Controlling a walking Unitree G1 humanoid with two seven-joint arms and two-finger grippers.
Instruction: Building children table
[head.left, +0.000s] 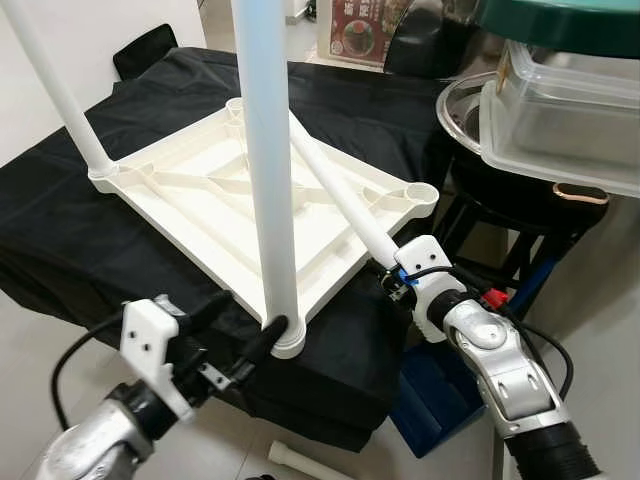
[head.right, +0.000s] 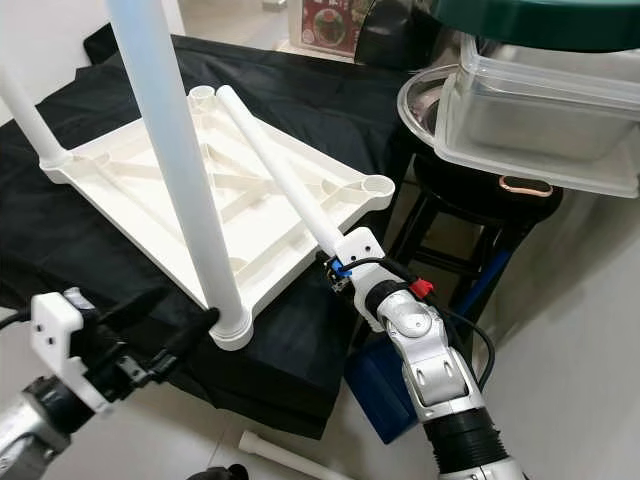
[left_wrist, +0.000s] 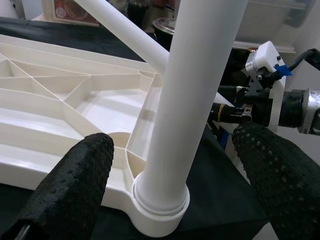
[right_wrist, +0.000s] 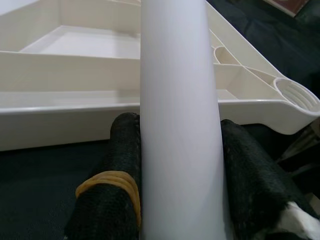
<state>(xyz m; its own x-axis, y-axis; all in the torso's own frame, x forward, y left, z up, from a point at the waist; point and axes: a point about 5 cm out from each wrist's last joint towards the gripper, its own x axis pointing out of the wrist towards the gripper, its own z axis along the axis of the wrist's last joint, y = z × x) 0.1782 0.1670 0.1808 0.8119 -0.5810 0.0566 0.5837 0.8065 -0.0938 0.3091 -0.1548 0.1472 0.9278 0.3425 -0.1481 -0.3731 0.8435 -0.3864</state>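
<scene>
two white legs are already seated upright in the upturned white tabletop, which is laid on a black cloth over a low surface. at the far left corner the first leg is stood in its socket. at the near left, the left gripper is held with its black fingers spread open on either side of the near leg, just at its socket, without touching it. to the right, a third leg is laid slanting across the tabletop and is clamped between the closed fingers of the right gripper, near the empty right corner socket. a fourth leg is left on the floor, near. at the far right, a clear plastic box is set on a black stool.
</scene>
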